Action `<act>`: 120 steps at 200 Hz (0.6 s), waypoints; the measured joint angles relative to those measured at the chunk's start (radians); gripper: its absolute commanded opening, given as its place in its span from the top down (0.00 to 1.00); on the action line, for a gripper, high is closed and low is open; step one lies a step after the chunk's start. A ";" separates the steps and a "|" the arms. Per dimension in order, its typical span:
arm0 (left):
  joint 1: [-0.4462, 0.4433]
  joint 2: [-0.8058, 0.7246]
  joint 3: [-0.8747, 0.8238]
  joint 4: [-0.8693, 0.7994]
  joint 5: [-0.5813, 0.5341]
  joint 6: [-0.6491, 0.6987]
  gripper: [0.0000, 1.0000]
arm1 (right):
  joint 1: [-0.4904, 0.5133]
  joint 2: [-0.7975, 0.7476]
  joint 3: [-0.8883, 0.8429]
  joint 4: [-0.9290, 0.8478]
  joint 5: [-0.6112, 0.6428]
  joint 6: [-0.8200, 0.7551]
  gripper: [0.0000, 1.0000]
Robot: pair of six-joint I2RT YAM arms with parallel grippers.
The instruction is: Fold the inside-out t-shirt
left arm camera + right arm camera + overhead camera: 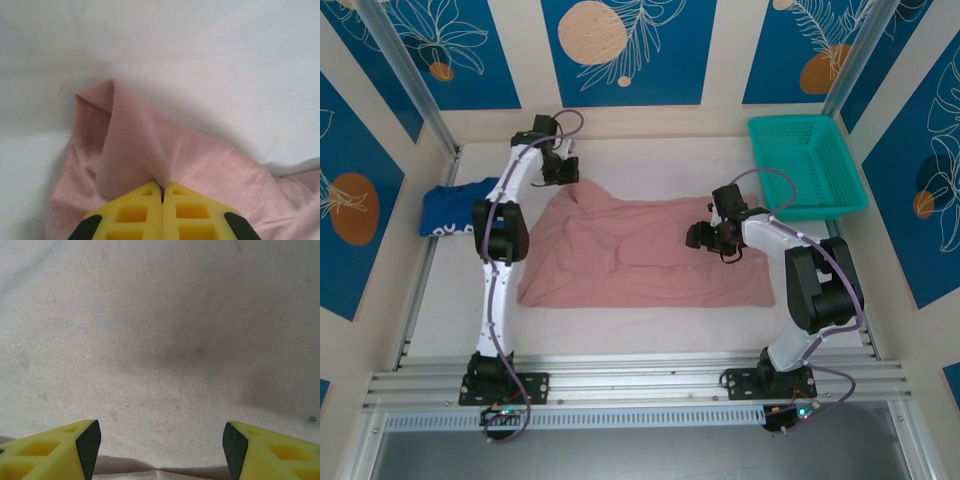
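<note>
Looking at the inside-out t-shirt (640,262) — lying spread mid-table (660,170), long axis running left-right, far-left corner tenting up off the surface. Pinching that hemmed corner with the left gripper (161,189), jaws meeting tight on the fabric. Hovering the right gripper (161,434) over the shirt's right end, jaws standing wide, gripping nothing. Reading the geometry: bulk of the shirt lying near and right of the pinched corner, so likely carrying that corner toward the near edge or across to the right — left arm being the one already holding. Right arm sitting nearer the far-right corner, probably needing a matching pinch there first. Keeping away from the blue garment (450,212) just left of the shirt and the teal basket (807,165) far right.
</note>
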 measured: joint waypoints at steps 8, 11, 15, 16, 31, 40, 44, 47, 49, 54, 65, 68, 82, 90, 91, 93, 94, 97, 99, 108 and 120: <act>0.000 -0.013 -0.004 0.003 0.000 -0.002 1.00 | 0.000 0.000 0.000 0.000 0.000 0.000 0.32; 0.000 -0.017 -0.006 0.004 0.000 -0.002 1.00 | 0.000 0.000 0.000 0.000 0.000 0.000 0.32; 0.000 -0.024 -0.010 0.004 0.000 -0.002 1.00 | 0.000 0.000 0.000 -0.001 0.000 0.000 0.32; 0.000 -0.026 -0.010 0.005 0.000 -0.002 1.00 | 0.000 0.000 0.000 -0.001 0.000 0.000 0.32; 0.000 -0.051 -0.034 0.010 0.000 -0.002 1.00 | 0.000 0.000 0.000 -0.003 0.000 0.000 0.32; 0.000 -0.064 -0.049 0.011 0.000 -0.002 1.00 | 0.000 0.000 0.000 -0.003 0.001 -0.001 0.32; 0.000 -0.069 -0.053 0.010 0.000 -0.002 1.00 | 0.000 0.000 0.000 -0.003 0.001 -0.002 0.32; 0.000 -0.071 -0.056 0.010 -0.001 -0.002 1.00 | 0.000 -0.001 0.000 -0.003 0.001 -0.003 0.32; 0.000 -0.072 -0.056 0.010 0.000 -0.002 1.00 | 0.000 -0.001 0.000 -0.003 0.001 -0.003 0.32; 0.000 -0.075 -0.058 0.011 0.000 -0.002 1.00 | 0.000 -0.001 0.001 -0.004 0.001 -0.003 0.32; 0.000 -0.088 -0.082 0.029 -0.001 -0.003 1.00 | -0.007 -0.002 0.008 -0.012 0.005 -0.004 0.32; 0.000 -0.099 -0.100 0.038 -0.001 -0.003 1.00 | -0.009 -0.002 0.011 -0.016 0.006 -0.004 0.32; 0.000 -0.135 -0.168 0.050 0.000 -0.009 1.00 | -0.029 -0.002 0.045 -0.027 0.017 -0.007 0.32; 0.000 -0.154 -0.198 0.061 0.000 -0.013 1.00 | -0.047 -0.002 0.072 -0.032 0.032 -0.008 0.32; 0.000 -0.155 -0.201 0.061 0.000 -0.014 1.00 | -0.050 -0.002 0.077 -0.032 0.034 -0.008 0.32; 0.000 -0.160 -0.207 0.063 0.000 -0.014 1.00 | -0.054 -0.002 0.083 -0.033 0.036 -0.008 0.33; 0.000 -0.163 -0.211 0.063 -0.001 -0.014 1.00 | -0.057 -0.002 0.089 -0.033 0.039 -0.008 0.33; 0.000 -0.167 -0.219 0.066 -0.001 -0.018 1.00 | -0.065 -0.002 0.101 -0.035 0.047 -0.009 0.33; 0.000 -0.169 -0.222 0.067 -0.001 -0.018 1.00 | -0.070 -0.002 0.110 -0.036 0.052 -0.010 0.33; 0.000 -0.184 -0.240 0.076 -0.001 -0.021 1.00 | -0.089 0.002 0.149 -0.037 0.079 -0.012 0.33; -0.001 -0.199 -0.256 0.087 -0.001 -0.021 1.00 | -0.111 0.017 0.214 -0.040 0.116 -0.020 0.33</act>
